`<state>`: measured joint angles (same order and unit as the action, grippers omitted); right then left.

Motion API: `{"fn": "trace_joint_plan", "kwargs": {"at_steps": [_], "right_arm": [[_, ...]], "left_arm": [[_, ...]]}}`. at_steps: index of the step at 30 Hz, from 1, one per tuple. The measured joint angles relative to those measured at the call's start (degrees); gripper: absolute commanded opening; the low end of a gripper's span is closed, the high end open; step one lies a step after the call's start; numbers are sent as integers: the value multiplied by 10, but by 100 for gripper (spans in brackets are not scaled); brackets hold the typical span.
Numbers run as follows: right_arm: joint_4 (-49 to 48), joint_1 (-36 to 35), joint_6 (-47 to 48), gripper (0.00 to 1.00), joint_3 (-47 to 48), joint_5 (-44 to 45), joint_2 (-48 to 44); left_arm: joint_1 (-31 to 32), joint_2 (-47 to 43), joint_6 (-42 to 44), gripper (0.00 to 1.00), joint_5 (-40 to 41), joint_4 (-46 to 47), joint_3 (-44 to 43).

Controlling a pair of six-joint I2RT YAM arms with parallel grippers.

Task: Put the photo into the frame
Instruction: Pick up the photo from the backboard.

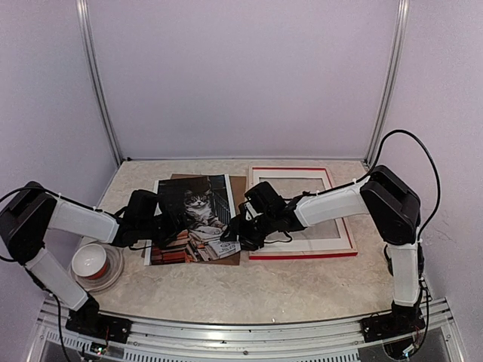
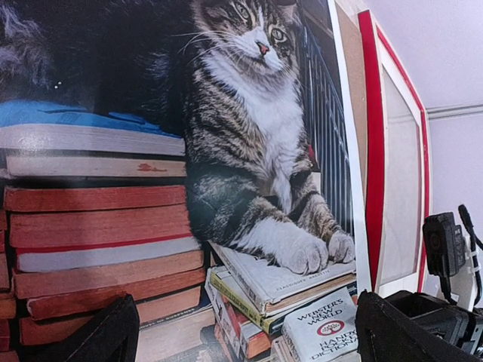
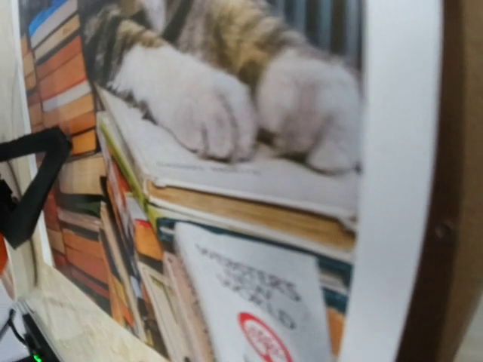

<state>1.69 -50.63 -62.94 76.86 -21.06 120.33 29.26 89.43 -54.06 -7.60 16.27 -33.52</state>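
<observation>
The right gripper (image 1: 240,230) sits low at the near right corner of the photo (image 1: 198,211). Its own camera is filled by the cat's paws, the books and the white border, with none of its fingers in sight, so I cannot tell whether the jaws are apart or pinching the paper. The left gripper (image 1: 155,225) is at the photo's left edge. Its fingers (image 2: 113,335) are spread wide with the print showing between them, gripping nothing. The photo lies near the middle of the table (image 1: 264,290), a little left of centre, on a brown backing board (image 1: 238,185). The board shows past the photo's far right corner and along its right edge. The frame (image 1: 302,255) lies flat just to the right of that board, red side up and pale inside its rim, and the right arm reaches across it. Near the left arm stands a red-and-white bowl (image 1: 90,260), well clear of the print.
</observation>
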Motion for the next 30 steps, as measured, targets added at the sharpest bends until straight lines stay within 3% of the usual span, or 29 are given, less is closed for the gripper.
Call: {"fn": "trace_joint_plan", "kwargs": {"at_steps": [8, 21, 30], "right_arm": [[-67, 10, -19, 1, -52, -24, -8], [-89, 27, -16, 0, -64, -52, -37], [7, 60, 65, 0, -21, -27, -93]], "left_arm": [[0, -5, 0, 99, -2, -7, 0], [0, -45, 1, 99, -2, -42, -5], [-2, -82, 6, 99, 7, -63, -21]]}}
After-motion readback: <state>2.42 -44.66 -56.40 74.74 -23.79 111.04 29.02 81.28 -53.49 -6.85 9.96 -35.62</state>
